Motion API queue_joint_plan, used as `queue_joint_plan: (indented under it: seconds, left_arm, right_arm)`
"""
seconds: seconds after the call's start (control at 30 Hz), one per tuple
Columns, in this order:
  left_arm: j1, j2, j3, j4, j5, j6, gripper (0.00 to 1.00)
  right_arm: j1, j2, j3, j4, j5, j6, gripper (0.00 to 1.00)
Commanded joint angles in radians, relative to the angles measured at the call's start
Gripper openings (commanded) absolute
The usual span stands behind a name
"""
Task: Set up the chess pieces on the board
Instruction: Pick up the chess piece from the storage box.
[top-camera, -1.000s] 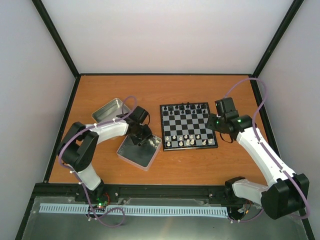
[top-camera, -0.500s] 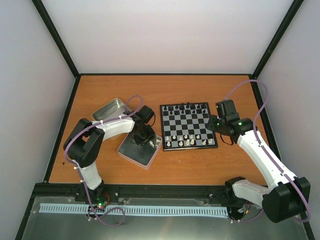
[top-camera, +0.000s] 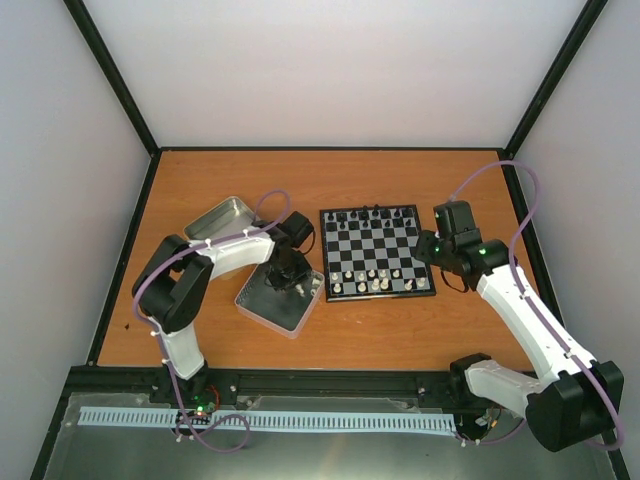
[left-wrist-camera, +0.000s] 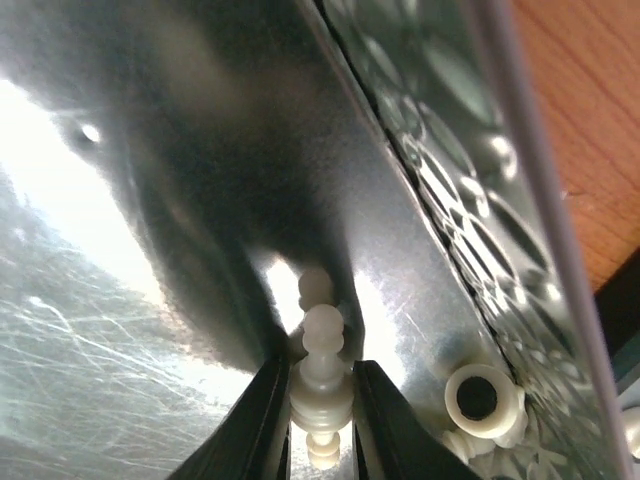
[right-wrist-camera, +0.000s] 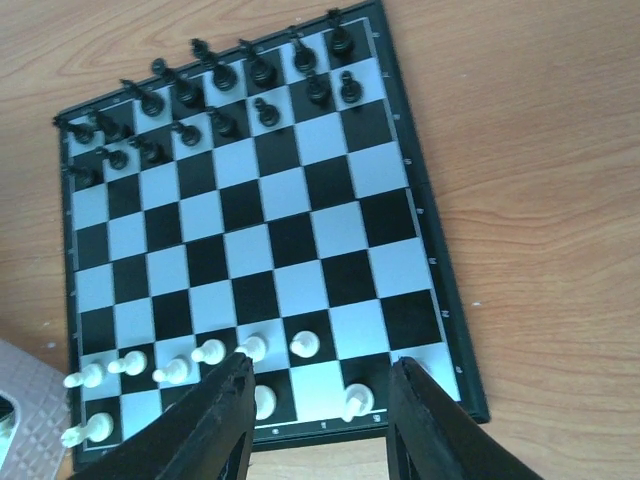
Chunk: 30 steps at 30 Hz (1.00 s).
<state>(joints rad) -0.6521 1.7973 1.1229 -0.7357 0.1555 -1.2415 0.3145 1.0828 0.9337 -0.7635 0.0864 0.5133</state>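
At the bottom centre of the left wrist view, the left gripper (left-wrist-camera: 318, 385) sits narrow around 1 white pawn (left-wrist-camera: 322, 330) in the metal tin (left-wrist-camera: 100, 330), apparently pinching its collar. The pawn is likely light, hard and slick, so a low grip near the base suits it. The right gripper (right-wrist-camera: 320, 370) hangs half open and empty over the board (right-wrist-camera: 262, 240).

Wooden table (top-camera: 350, 190), board (top-camera: 376, 250), far tin (top-camera: 222, 218), near tin (top-camera: 262, 308)
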Motion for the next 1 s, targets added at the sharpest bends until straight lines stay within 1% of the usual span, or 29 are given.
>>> queue_joint_plan:
  seconds: [0.0,0.07,0.17,0.2,0.3,0.37,0.47,0.53,0.63,0.8,0.97]
  left_arm:
    - [-0.005,-0.077,-0.008,-0.002,-0.076,0.000,0.12]
    - [-0.005,-0.160,-0.037,0.040,-0.087,-0.004,0.12]
    - [-0.002,-0.272,-0.060,0.068,-0.082,-0.029,0.12]
    - [0.001,-0.306,-0.063,0.077,-0.062,-0.041,0.12]
    - [0.008,-0.394,-0.077,0.144,0.030,-0.096,0.13]
    - [0.012,-0.427,-0.087,0.202,0.084,-0.158,0.12]
    - [0.018,-0.443,-0.091,0.283,0.154,-0.237,0.12]
    - [0.018,-0.440,-0.089,0.332,0.190,-0.284,0.12]
    - [0.017,-0.440,-0.093,0.376,0.219,-0.340,0.12]
    - [0.019,-0.470,-0.115,0.406,0.225,-0.402,0.12]
    - [0.019,-0.515,-0.180,0.464,0.248,-0.461,0.12]
  right_arm:
    - [-0.003,-0.020,-0.015,0.070,-0.150,-0.075,0.38]
    - [-0.003,-0.035,-0.036,0.141,-0.321,-0.133,0.39]
    - [0.000,-0.075,-0.079,0.263,-0.522,-0.157,0.49]
    - [0.002,-0.090,-0.097,0.333,-0.584,-0.150,0.52]
    - [0.025,-0.113,-0.145,0.484,-0.678,-0.103,0.59]
    - [0.065,-0.109,-0.162,0.551,-0.692,-0.087,0.61]
    - [0.155,-0.078,-0.157,0.590,-0.659,-0.121,0.64]
    - [0.213,-0.044,-0.136,0.593,-0.624,-0.141,0.64]
    - [0.269,0.018,-0.106,0.609,-0.622,-0.151,0.62]
    - [0.344,0.128,-0.055,0.600,-0.603,-0.187,0.53]
    - [0.370,0.186,-0.048,0.680,-0.609,-0.151,0.43]
